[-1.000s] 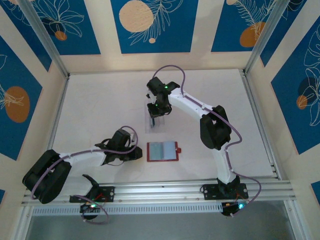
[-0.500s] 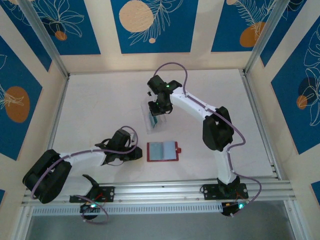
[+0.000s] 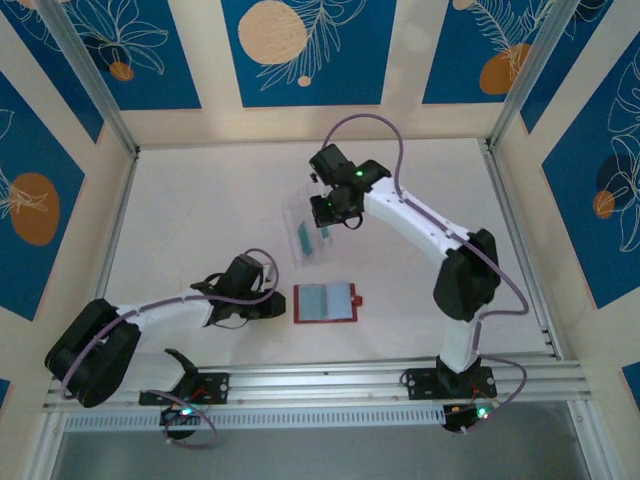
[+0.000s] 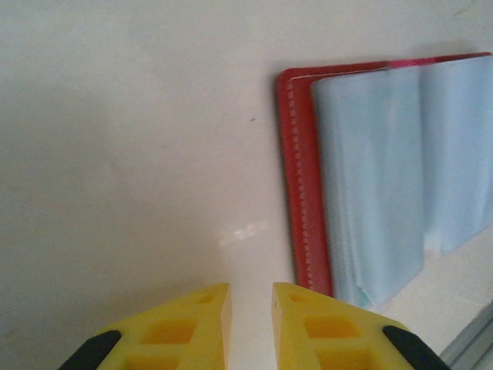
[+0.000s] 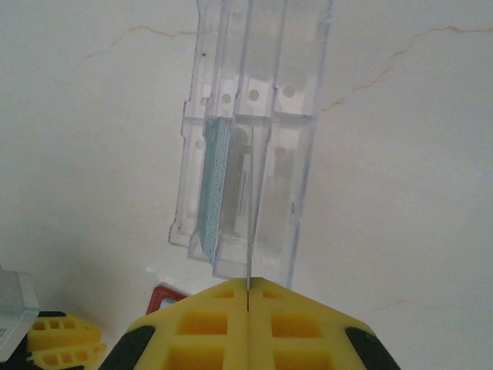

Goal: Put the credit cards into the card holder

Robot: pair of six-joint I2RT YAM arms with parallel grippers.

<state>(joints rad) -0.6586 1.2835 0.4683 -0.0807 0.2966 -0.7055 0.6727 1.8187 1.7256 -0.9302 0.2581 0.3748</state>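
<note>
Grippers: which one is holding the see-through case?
Neither: the right gripper's jaws are shut on a card from the clear plastic case. The left gripper holds nothing, beside the red card holder.

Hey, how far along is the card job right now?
Done: the card holder lies open on the table. In hand: the right pincer grips a card from the clear case, teal cards inside. Remaining: no card visibly in the holder yet; the left pincer sits empty beside it.
</note>
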